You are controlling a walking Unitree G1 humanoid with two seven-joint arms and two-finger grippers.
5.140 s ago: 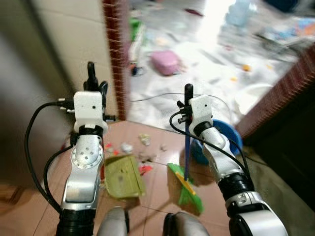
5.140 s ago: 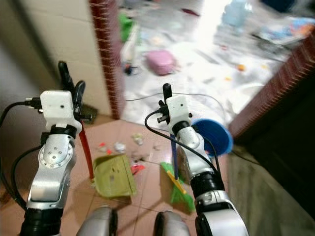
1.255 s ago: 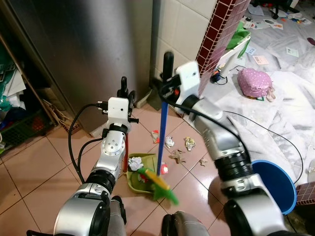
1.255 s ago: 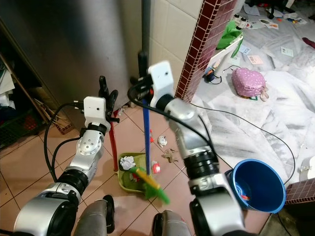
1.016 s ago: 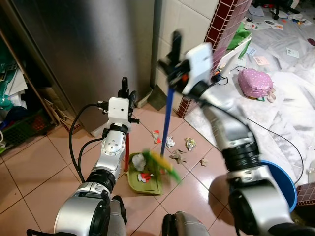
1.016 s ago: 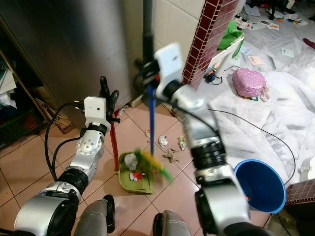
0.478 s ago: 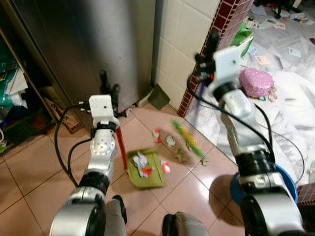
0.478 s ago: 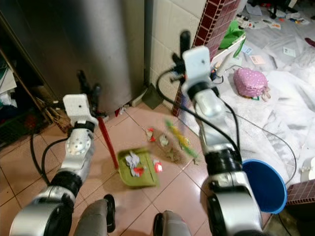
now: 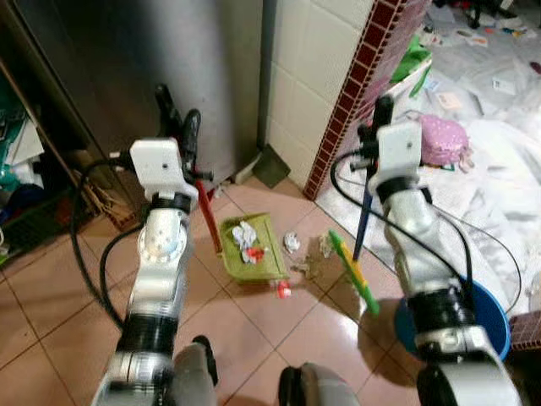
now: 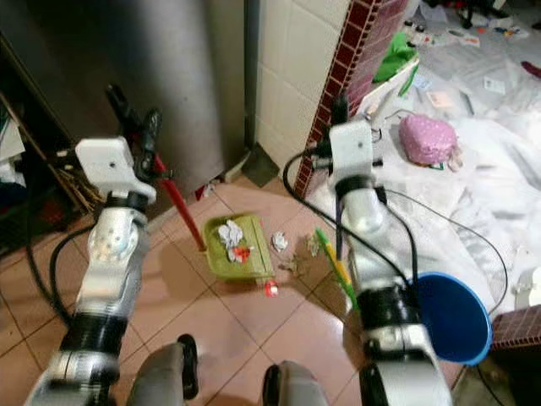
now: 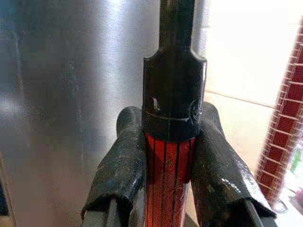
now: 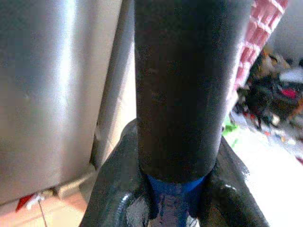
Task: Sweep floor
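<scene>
Two tools were in hand. Left gripper (image 11: pixel 171 156) was clenched on the red handle (image 9: pixel 208 224) of the dustpan (image 9: pixel 251 247), its two fingers (image 11: pixel 120 165) pressed against either side of the shaft just below the black cap. Right gripper (image 12: pixel 177 198) was clenched on the blue handle (image 9: pixel 363 224) of the broom (image 9: pixel 354 271), fingers tight around it under the black end piece.

Green dustpan lay flat on the tiled floor (image 9: pixel 51 304) near the corner where the steel cabinet (image 9: pixel 110 68) met the white tiled wall (image 9: pixel 308 76). Crumpled white paper (image 9: pixel 245 234) and a red scrap sat inside it. Broom's green-and-yellow head rested on the floor well to the right of the pan, handle tilted up toward the right gripper.

Loose litter (image 9: pixel 292 243) lay between pan and broom head; one small red piece (image 9: pixel 282 290) sat just off the pan's near edge. Blue bucket (image 9: pixel 490 317) stood by the right arm. Pink bag (image 9: pixel 444 139) lay on the white sheeting (image 9: pixel 499 194) beyond the brick-red tiled pillar (image 9: pixel 359 76).
</scene>
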